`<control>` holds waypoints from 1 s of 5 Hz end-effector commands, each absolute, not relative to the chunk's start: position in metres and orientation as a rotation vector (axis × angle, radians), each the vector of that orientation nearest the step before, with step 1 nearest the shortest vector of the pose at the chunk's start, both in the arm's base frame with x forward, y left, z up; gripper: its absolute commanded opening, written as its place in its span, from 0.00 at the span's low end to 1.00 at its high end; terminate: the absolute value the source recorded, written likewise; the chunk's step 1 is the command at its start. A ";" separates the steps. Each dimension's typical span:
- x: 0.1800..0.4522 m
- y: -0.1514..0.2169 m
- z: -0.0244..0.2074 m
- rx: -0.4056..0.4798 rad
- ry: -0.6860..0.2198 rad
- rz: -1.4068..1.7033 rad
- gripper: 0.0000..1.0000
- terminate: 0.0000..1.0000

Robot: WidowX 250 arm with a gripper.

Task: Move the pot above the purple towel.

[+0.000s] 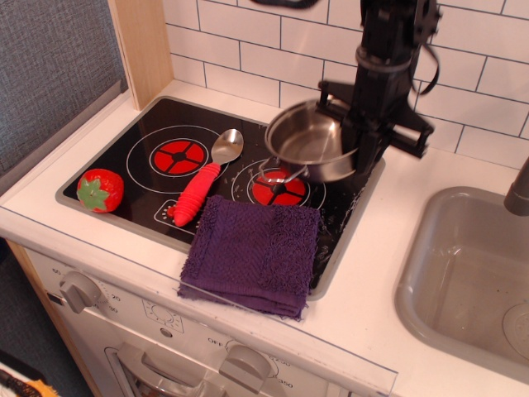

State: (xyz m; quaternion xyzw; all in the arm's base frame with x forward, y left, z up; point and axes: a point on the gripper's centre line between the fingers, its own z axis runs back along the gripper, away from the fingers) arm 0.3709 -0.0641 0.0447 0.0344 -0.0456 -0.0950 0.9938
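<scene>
Strawberry at left edge of the stove, then spoon lying diagonally. Purple towel at lower center, overhanging the stove's front rim. Pot in the air over the right burner, tilted. My gripper pinches its right rim; one fingertip inside the pot, the other outside, arm cut off at top.

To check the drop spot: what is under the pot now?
The pot, held tilted by the gripper, hangs over the right burner of the stove. Its base hides the burner's far edge.
</scene>
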 end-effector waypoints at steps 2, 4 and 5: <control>0.374 -0.051 0.052 0.065 -0.122 -0.197 1.00 0.00; 0.356 -0.037 0.092 -0.012 -0.232 -0.085 1.00 0.00; 0.355 -0.031 0.083 0.011 -0.207 -0.043 1.00 0.00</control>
